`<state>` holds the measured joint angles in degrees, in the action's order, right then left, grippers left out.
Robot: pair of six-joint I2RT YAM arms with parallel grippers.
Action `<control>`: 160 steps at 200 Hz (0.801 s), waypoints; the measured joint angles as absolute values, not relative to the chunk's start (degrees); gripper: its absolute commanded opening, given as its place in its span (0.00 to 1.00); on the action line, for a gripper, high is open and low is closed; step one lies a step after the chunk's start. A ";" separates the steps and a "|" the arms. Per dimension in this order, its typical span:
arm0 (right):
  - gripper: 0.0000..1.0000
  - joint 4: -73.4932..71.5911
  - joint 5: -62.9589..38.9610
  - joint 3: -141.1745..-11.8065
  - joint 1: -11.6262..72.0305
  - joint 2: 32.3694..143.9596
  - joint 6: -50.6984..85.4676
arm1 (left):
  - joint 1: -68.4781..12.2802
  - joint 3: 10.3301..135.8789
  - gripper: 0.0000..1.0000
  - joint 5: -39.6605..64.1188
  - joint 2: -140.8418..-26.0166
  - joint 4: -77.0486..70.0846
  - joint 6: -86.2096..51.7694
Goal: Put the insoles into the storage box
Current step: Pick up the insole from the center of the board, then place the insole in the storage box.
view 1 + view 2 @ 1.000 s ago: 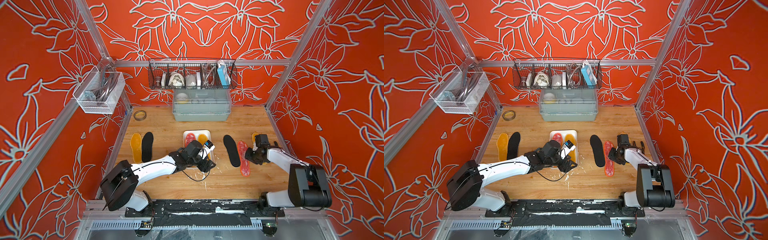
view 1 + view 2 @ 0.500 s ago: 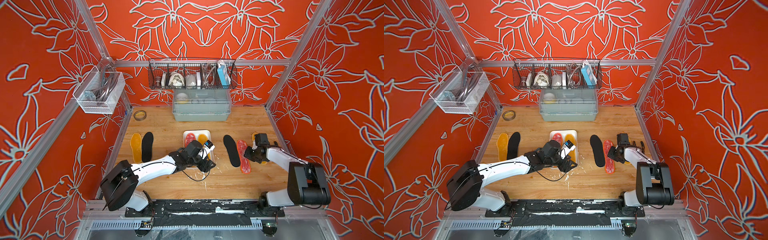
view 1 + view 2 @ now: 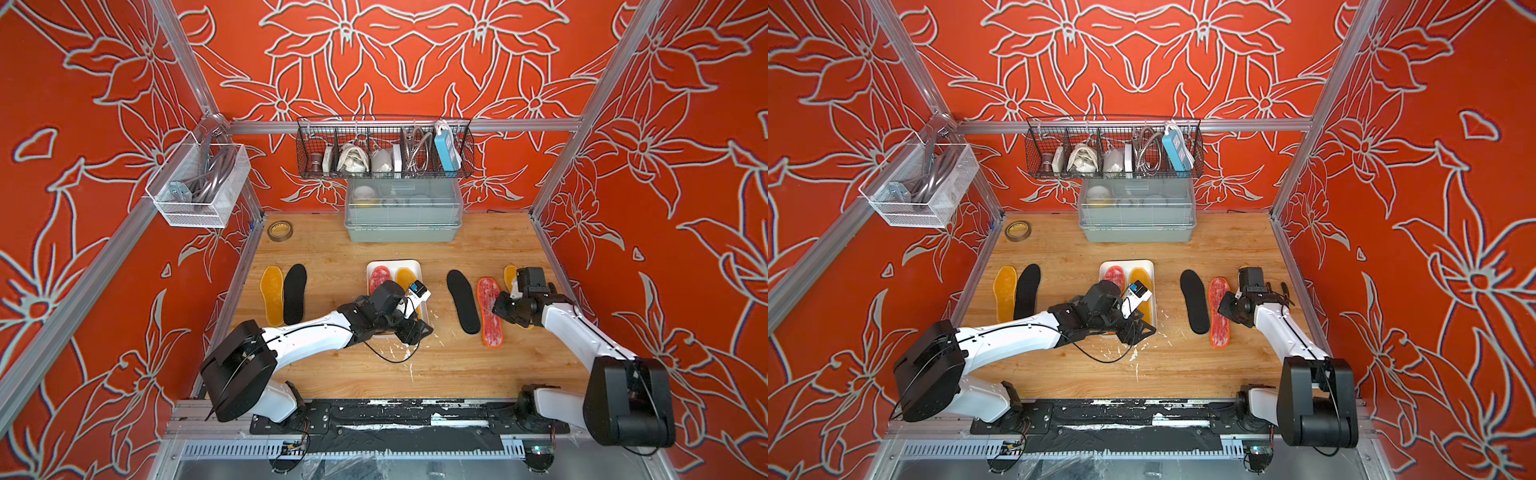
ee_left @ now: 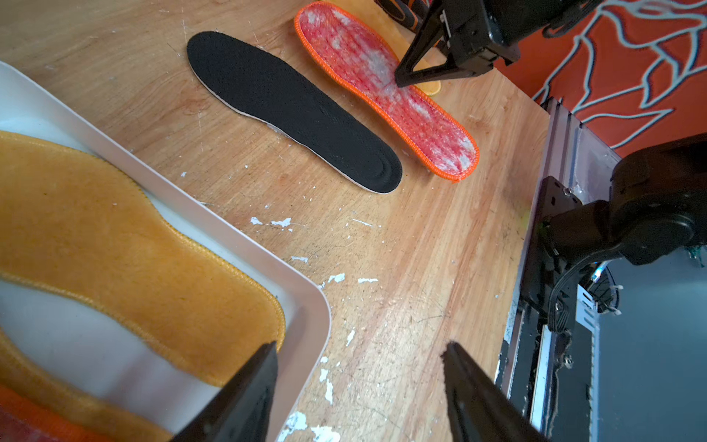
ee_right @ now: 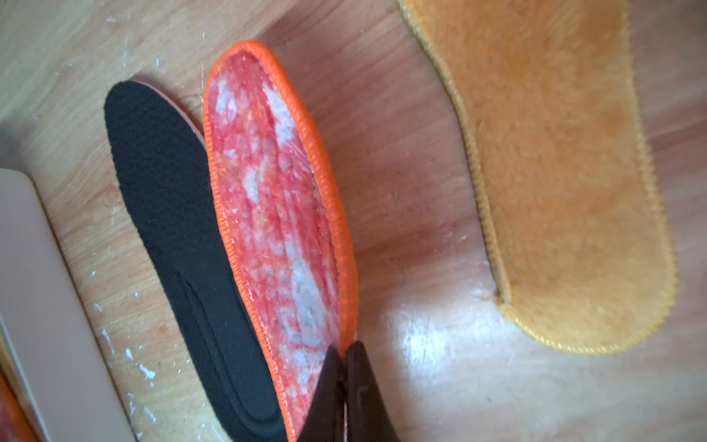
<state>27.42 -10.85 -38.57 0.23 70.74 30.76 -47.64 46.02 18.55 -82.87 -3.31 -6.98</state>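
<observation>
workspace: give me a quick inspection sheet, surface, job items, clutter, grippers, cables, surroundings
surface: wooden table, white flecks near the front
job's things: storage box holds a red mottled insole and an amber insole; left amber insole beside left black insole; right black insole, held red insole, far-right amber insole partly hidden
clutter: tape roll, lidded grey-green bin
grippers: left gripper open over the box's near corner; right gripper shut on the held red insole's edge
cables: black cable loops onto the table by the left gripper
surroundings: red floral walls, black wire basket, white mesh basket
</observation>
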 measured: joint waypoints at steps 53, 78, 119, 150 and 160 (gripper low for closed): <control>0.00 33.80 -14.15 -42.48 0.25 64.58 30.55 | -46.74 43.90 0.69 18.61 -78.89 -3.79 -7.09; 0.00 34.37 -16.19 -44.66 1.48 62.06 31.24 | -42.11 41.93 0.67 19.25 -74.37 -5.23 -9.21; 0.00 31.38 -19.57 -45.78 11.07 65.01 36.18 | -32.64 38.44 0.63 14.17 -67.07 -4.40 -13.50; 0.00 25.82 -21.15 -48.01 18.57 71.13 41.36 | -27.16 35.59 0.63 8.58 -63.57 -1.54 -16.69; 0.00 24.18 -21.32 -49.15 20.29 73.17 42.65 | -25.54 34.13 0.62 7.68 -62.78 -1.04 -17.32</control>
<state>24.18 -21.32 -49.15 20.29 73.17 42.65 -25.54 34.13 7.68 -62.78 -1.04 -17.32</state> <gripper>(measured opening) 0.057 0.627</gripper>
